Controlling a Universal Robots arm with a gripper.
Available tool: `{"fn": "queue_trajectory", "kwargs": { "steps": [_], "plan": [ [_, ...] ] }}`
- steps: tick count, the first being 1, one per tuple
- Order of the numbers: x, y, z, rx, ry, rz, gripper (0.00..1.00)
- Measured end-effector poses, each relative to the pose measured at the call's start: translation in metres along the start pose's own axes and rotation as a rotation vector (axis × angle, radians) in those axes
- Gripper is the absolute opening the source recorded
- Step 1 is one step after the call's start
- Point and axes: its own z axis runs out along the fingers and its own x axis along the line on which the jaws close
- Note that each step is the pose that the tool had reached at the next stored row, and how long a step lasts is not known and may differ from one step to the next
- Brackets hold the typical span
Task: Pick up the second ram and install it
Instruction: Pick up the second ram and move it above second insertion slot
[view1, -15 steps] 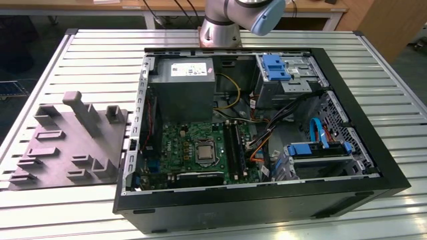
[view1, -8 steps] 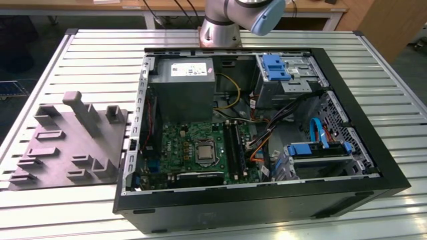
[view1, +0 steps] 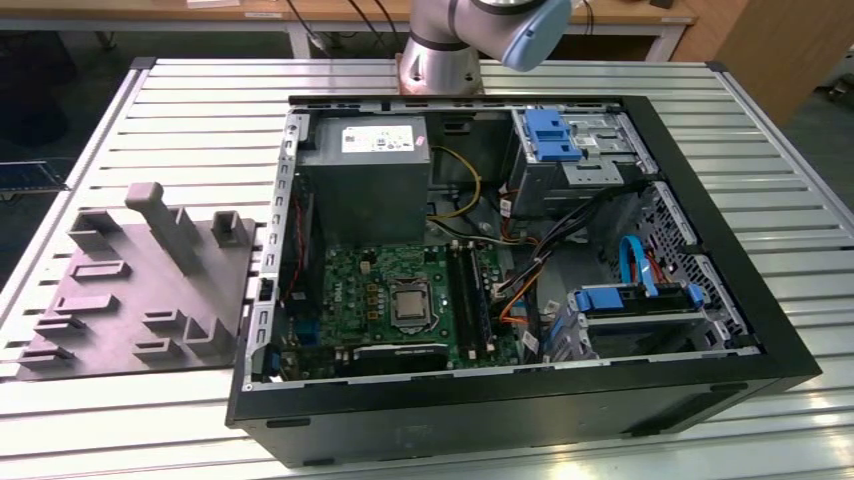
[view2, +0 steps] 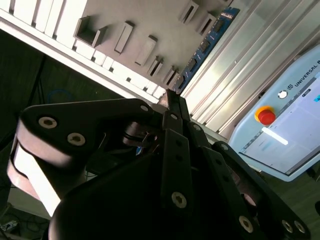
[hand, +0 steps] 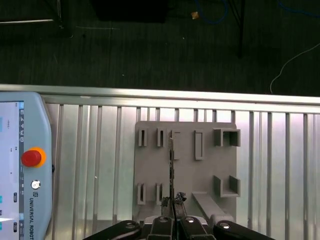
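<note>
**Second ram** (hand: 171, 165): in the first wrist view it is edge-on, a thin dark line running straight out from my fingertips. In the second wrist view (view2: 204, 46) its blue-green face and row of black chips show obliquely.

**Tool:** my gripper (hand: 173, 202) is drawn in to a narrow gap around the near part of the stick. I judge the stick to be clamped there and held clear of the surface beneath, because it falls over different ground in the two wrist views.

**Long axis:** crosswise to my fingers, not in line with them. The length I can see reaches away from the grip; the rest is cut off behind the fingers.

**Below the tool:** the grey fixture tray (hand: 205, 175), recesses facing up at me, resting on the slatted aluminium table (hand: 280, 165). Off to one side of the tool, on the same table, lies the teach pendant (hand: 25, 165).

**Further out:** in the exterior view the tray (view1: 147, 290) sits just beside the open computer case (view1: 534, 410), on the exterior view's left of it. I therefore judge the black memory slots (view1: 470, 290) on the motherboard (view1: 387, 290) to lie sideways from my tool, past the tray's edge and well apart from the stick.

**Hard to make out:**
- the pads' actual contact with the stick, masked by my own gripper (view2: 170, 97) body in the second wrist view;
- the stick's connector edge;
- whether any of the slots already carries a stick.
</note>
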Motion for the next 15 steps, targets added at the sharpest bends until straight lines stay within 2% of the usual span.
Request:
{"fn": "queue_trajectory", "kwargs": {
  "steps": [15],
  "plan": [
    [0.0008,-0.0400,-0.0016,-0.0036,-0.0001,0.000,0.12]
  ]
}}
